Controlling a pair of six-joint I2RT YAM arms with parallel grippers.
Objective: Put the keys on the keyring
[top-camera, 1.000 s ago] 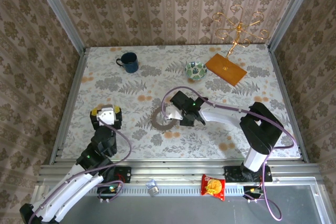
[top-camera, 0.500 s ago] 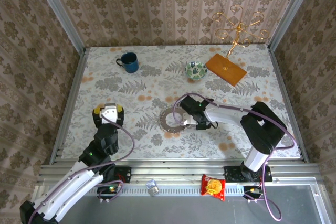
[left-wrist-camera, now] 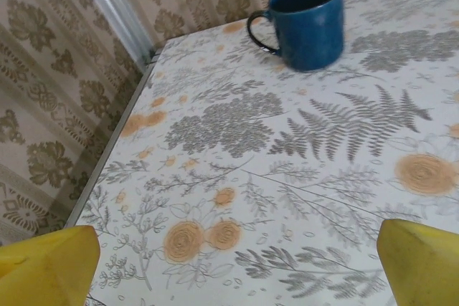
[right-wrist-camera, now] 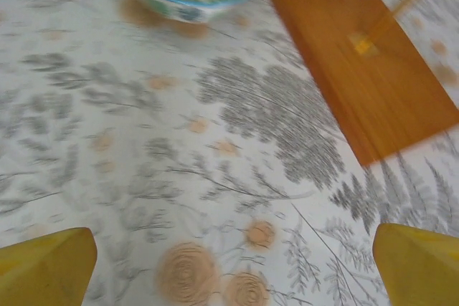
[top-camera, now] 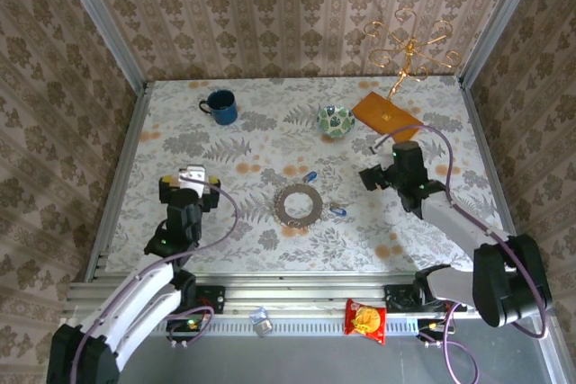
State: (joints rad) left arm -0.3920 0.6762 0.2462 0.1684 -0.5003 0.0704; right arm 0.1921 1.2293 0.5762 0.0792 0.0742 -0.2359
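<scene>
Nothing is threaded yet. The keyring point(top-camera: 283, 206) lies flat mid-frame on the bench point(top-camera: 180, 123), with one blue key point(top-camera: 310, 175) just above its rim and the other key point(top-camera: 339, 210) just to its right. The left fingers point(left-wrist-camera: 43, 266) and right fingers point(right-wrist-camera: 43, 266) stand wide apart, holding nothing. The pick-up step is still to be done. Next, one arm's fingers must come down on a key and pinch its tiny head precisely.

We see a white desk point(top-camera: 180, 146) printed with grey ferns and orange flowers. The walls point(top-camera: 270, 15) carry beige-brown damask wallpaper. The mug point(top-camera: 219, 106) is dark blue; the bowl point(top-camera: 335, 120) is green with white patterning. The keyring point(top-camera: 300, 205) is dull grey-brown, and the keys point(top-camera: 310, 175) are blue-headed. A board point(top-camera: 387, 116) is orange-brown, its candelabra point(top-camera: 409, 47) gold. The fingertips point(left-wrist-camera: 50, 266) are yellow.
</scene>
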